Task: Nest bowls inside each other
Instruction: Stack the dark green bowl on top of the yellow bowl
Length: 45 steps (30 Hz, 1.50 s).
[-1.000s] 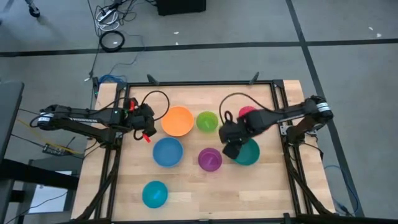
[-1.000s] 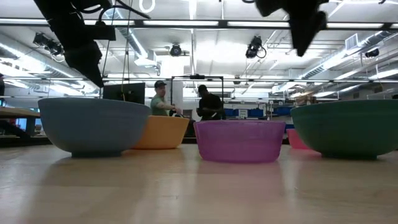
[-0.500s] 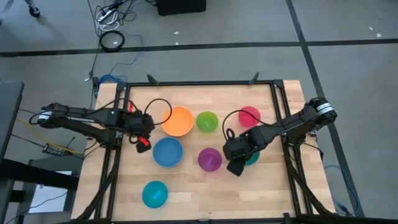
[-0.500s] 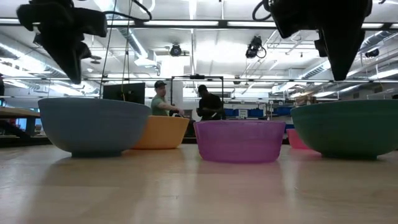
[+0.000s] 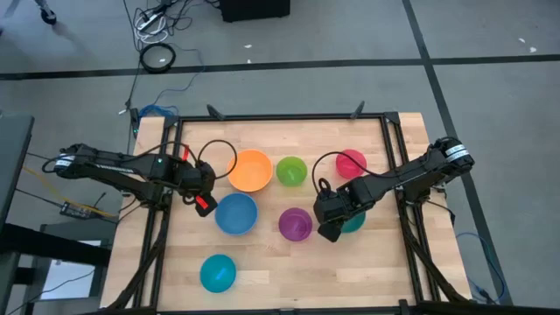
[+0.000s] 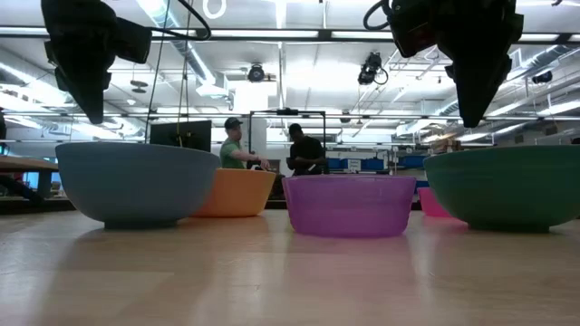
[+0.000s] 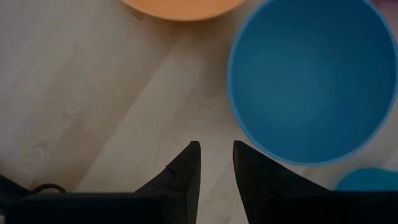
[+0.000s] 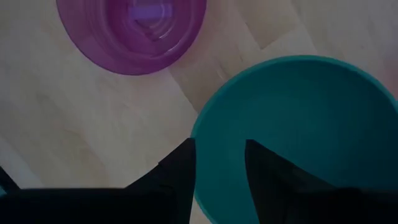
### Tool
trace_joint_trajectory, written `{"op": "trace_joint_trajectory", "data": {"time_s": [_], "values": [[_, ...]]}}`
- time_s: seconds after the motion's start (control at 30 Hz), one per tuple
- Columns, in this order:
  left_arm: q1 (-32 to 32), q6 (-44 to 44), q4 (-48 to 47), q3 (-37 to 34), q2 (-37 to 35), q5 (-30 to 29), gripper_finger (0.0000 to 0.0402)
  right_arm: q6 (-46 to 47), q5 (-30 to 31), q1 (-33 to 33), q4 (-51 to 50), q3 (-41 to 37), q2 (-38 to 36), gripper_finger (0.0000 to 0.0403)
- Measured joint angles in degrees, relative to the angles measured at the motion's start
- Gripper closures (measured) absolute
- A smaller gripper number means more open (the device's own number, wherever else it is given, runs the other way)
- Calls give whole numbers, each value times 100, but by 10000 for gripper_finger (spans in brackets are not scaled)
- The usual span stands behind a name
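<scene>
High view: right gripper over teal bowl rim

Right gripper [image 5: 330, 229] has pulled in slightly since half a second ago, hovering over the dark teal bowl [image 5: 353, 221], beside the purple bowl [image 5: 296, 225]. Left gripper [image 5: 204, 202] shifted, near the blue bowl [image 5: 235, 214].

Right wrist view adds: fingers [image 8: 180, 165] parted, straddling the teal rim, nothing gripped. Left wrist view: fingers [image 7: 186, 168] parted over bare wood, empty.

Orange bowl [image 5: 249, 171], lime green bowl [image 5: 291, 171], pink-red bowl [image 5: 351, 163], cyan bowl [image 5: 217, 273] sit separate, un-nested.
</scene>
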Motion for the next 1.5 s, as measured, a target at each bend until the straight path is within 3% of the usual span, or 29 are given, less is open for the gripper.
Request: {"op": "trace_joint_trajectory", "data": {"time_s": [0.4,0.63,0.87,1.17,1.3,1.43,1.5], "values": [[-52,-23,5,0,6,-25,298,218,-587,6,137,2,0,256],[-52,29,5,2,6,-27,298,420,-270,127,432,-181,11,255],[-52,41,4,1,6,-48,298,601,-221,239,1016,-796,11,256],[-52,117,5,0,6,-267,298,470,361,291,1984,-1581,11,258],[-52,313,9,0,6,-589,298,317,465,289,2103,-1684,13,287],[-52,538,248,0,6,-937,298,63,278,299,2047,-1579,5,377],[-52,689,459,0,4,-1002,298,18,186,361,2051,-1371,-9,391]]}}
